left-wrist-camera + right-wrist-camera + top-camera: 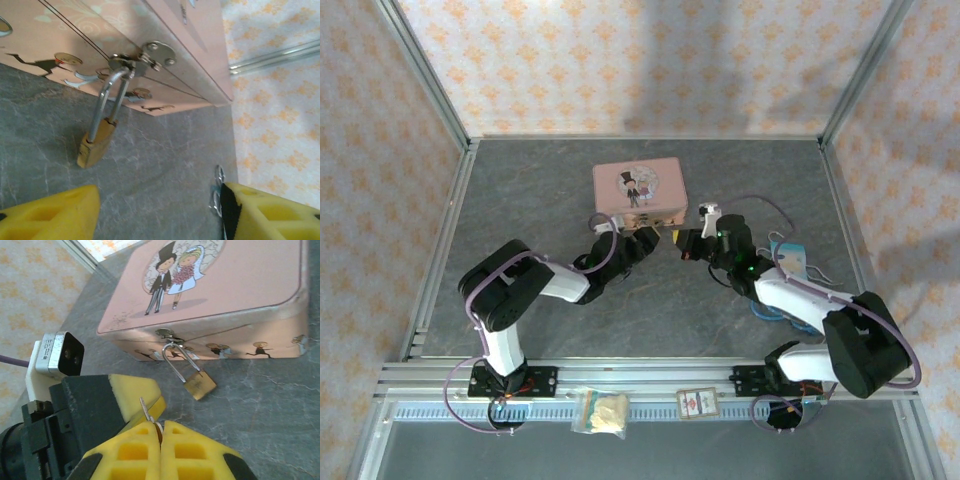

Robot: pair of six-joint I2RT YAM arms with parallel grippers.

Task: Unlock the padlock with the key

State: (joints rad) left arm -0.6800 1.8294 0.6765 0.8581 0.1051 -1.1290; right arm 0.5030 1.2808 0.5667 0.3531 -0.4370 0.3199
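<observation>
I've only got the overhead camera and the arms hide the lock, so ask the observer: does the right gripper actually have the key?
Observer: Yes. On its wrist camera the right gripper is shut on the key, with the blade poking up out of the closed jaws.
Operator: Where does it have to go?
Observer: The padlock is hooked through the pink tin's hasp, its body lying on the table, just ahead of the key.
Operator: Is the other arm steadying it?
Observer: No. The left gripper is open; on its wrist camera the padlock lies beyond the jaws, untouched.
</observation>
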